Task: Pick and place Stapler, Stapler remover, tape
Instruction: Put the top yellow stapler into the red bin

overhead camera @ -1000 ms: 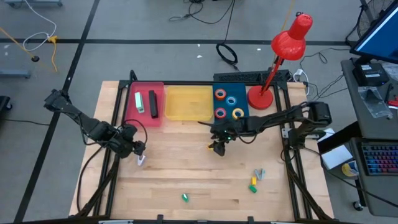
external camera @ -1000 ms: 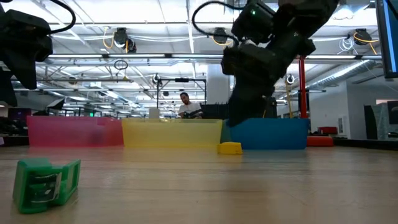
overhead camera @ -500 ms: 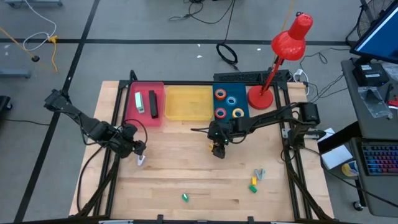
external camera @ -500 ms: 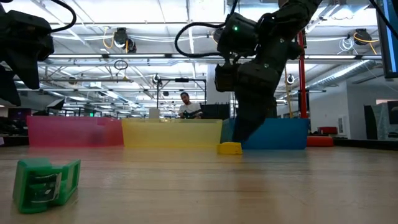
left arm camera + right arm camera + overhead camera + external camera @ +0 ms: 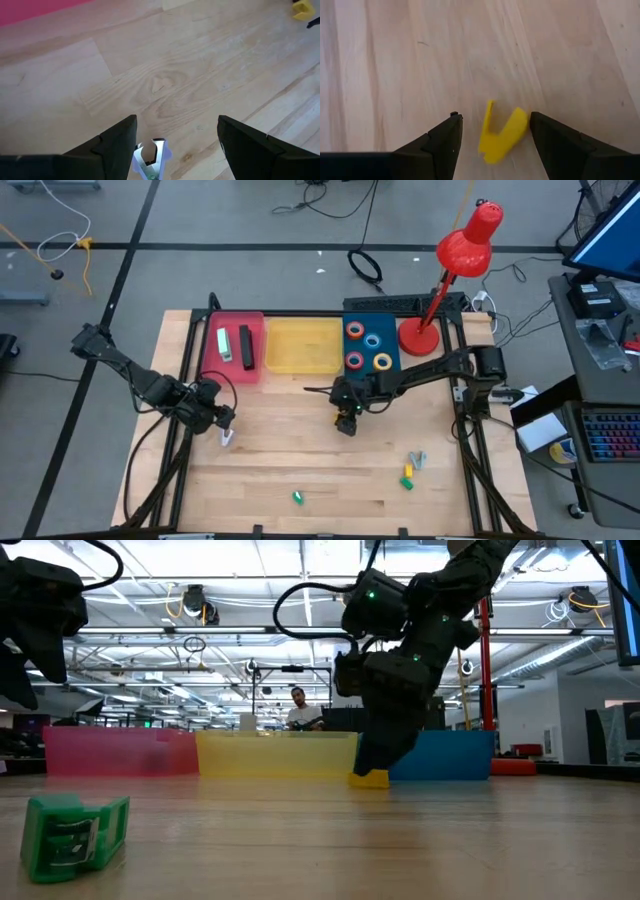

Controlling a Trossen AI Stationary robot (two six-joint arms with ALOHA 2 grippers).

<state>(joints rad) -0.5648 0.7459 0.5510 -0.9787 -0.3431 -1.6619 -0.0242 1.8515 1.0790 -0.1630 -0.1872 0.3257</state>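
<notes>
While the left gripper [image 5: 172, 150] waits apart over a pale staple remover [image 5: 149, 159], the right gripper [image 5: 492, 135] hangs, fingers apart, over the yellow staple remover [image 5: 501, 131] on the counter [image 5: 270, 450]. It should straddle evenly before closing, I'd say.

Even, bright illumination is supplied by overhead ceiling strip lights [image 5: 150, 612]. Soft shadows are cast on the table [image 5: 300, 450] below the right gripper [image 5: 492, 137], whose fingers are rendered sharp.
</notes>
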